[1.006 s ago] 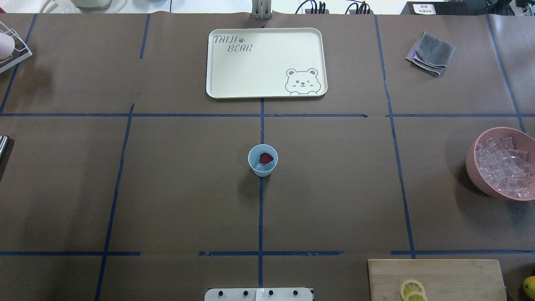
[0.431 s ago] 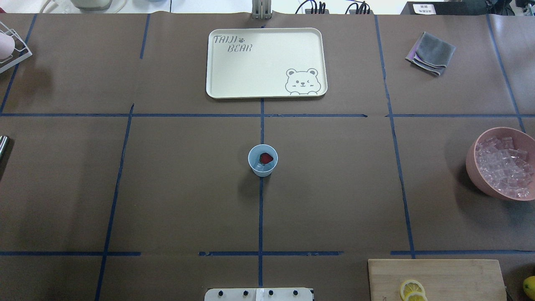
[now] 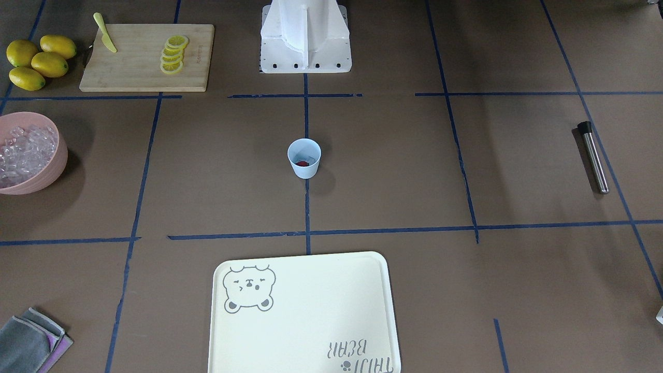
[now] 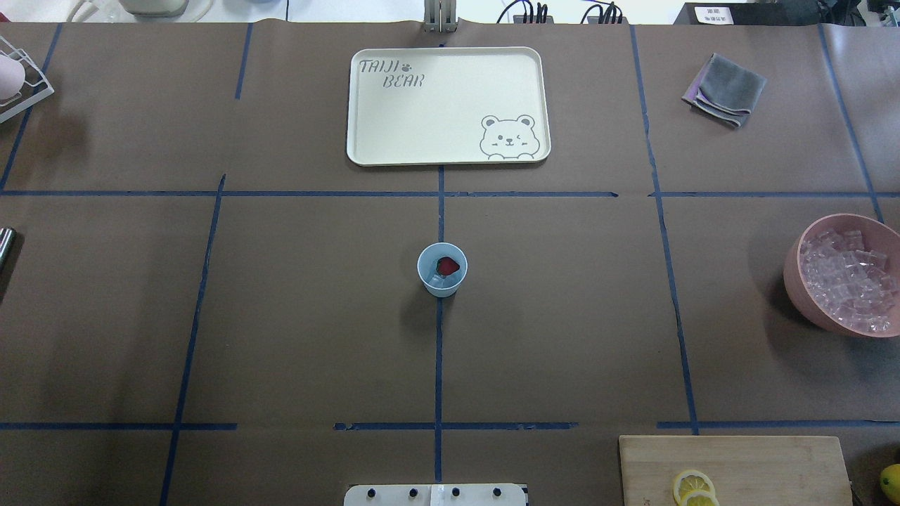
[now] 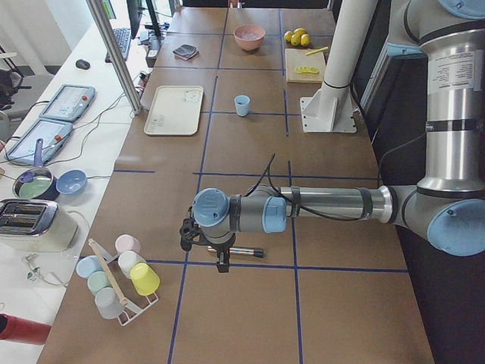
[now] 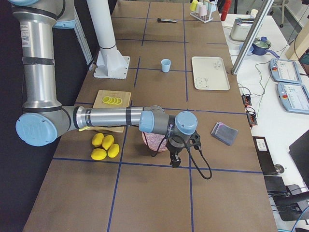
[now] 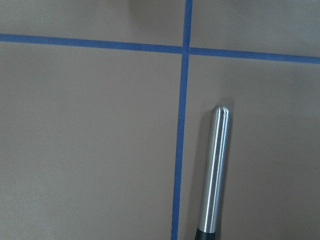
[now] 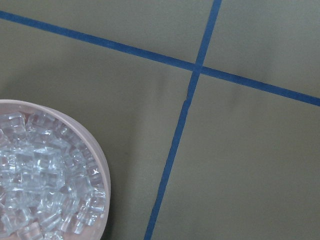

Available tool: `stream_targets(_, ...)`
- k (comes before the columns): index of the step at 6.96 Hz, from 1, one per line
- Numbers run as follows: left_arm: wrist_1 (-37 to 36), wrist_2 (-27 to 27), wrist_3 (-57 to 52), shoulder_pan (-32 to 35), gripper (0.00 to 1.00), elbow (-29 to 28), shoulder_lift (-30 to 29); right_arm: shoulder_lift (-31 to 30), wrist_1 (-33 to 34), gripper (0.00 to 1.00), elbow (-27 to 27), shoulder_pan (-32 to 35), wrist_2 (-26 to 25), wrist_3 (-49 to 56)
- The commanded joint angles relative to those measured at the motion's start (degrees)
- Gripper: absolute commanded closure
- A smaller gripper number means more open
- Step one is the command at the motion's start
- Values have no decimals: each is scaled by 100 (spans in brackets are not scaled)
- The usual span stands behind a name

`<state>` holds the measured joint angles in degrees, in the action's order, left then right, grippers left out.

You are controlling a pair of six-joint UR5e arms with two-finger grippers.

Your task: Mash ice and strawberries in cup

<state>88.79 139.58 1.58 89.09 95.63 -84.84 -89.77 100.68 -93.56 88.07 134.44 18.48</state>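
Note:
The pale blue cup (image 4: 441, 269) stands upright at the table's middle; it also shows in the front view (image 3: 304, 158). Inside it lie a red strawberry (image 4: 448, 266) and an ice cube (image 4: 436, 281). More ice (image 4: 847, 281) fills the pink bowl (image 4: 794, 295) at the right edge. My left gripper (image 5: 220, 258) shows only in the left side view, hovering over a steel muddler (image 3: 593, 157); it is open. My right gripper (image 6: 174, 158) shows only in the right side view, beside the bowl; it is also open.
A cream bear tray (image 4: 447, 105) lies at the far middle. A grey cloth (image 4: 725, 89) lies far right. A cutting board (image 3: 145, 56) holds lemon slices and a yellow knife, with whole lemons (image 3: 39, 59) beside it. A cup rack (image 5: 121, 277) stands past the muddler.

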Motion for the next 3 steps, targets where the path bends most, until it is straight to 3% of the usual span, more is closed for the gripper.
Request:
stream_targets(1, -29, -10, 0, -6, 0, 227, -15, 12, -22, 0, -13, 52, 12, -3)
stream_targets(3, 6, 8, 0, -14, 0, 237, 2, 12, -22, 0, -13, 96, 30, 15)
